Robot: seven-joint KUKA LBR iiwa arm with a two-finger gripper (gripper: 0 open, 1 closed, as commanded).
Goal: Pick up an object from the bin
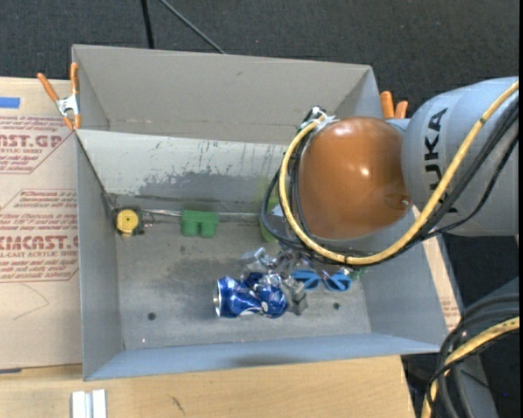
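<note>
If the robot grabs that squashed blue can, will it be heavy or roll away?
The crushed blue metal can is probably light, since it looks squashed nearly flat. Its crumpled sides may offer ridges for a grip to catch, though the shiny metal could slip. Squashed out of round, it likely won't roll if pushed.

There is one grey bin (96,259). In it lies one crushed blue can (244,297), right beside the jaws. One shiny silver scrap (261,259) sits close to the jaws too. Two small blue bits (307,278) lie just on the other side of the jaws. One green block (199,223) rests away from the jaws, near the back wall. One little yellow round thing (126,222) is the farthest from the jaws. One yellow-green thing (268,219) peeks out from under the arm's one orange cover (353,177).
</note>
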